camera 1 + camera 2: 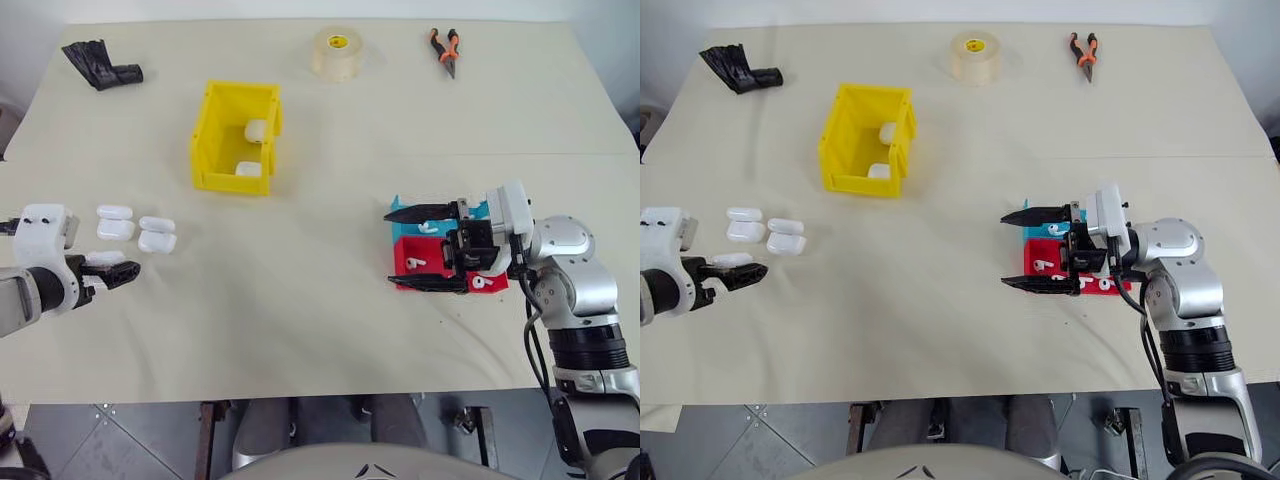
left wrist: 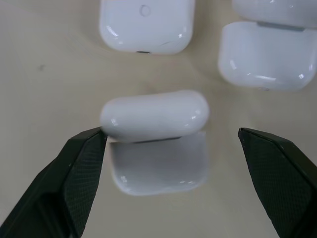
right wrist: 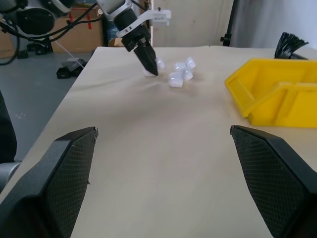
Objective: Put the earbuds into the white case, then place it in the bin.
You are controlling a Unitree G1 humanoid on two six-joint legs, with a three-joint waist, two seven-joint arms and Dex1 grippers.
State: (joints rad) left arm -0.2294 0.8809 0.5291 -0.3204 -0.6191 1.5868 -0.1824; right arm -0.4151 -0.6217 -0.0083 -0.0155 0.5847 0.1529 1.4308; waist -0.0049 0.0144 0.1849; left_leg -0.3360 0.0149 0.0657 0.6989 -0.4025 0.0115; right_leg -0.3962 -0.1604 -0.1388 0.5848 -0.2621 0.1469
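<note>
The left claw (image 2: 171,144) gapes wide around an open white case (image 2: 154,141) on the surface (image 1: 300,300), the right claw (image 1: 425,248) equally wide and empty over red tray (image 1: 410,268) earbuds (image 1: 416,263), the yellow bin (image 1: 236,137) beyond, no legible writing.

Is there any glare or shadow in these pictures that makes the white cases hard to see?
Left wrist view: small bright highlights on the open white case, its outline stays clear, soft shadow under its lid. Left eye view: even light, the cases cast faint shadows on the table. Right wrist view: the distant cases look washed out.
</note>
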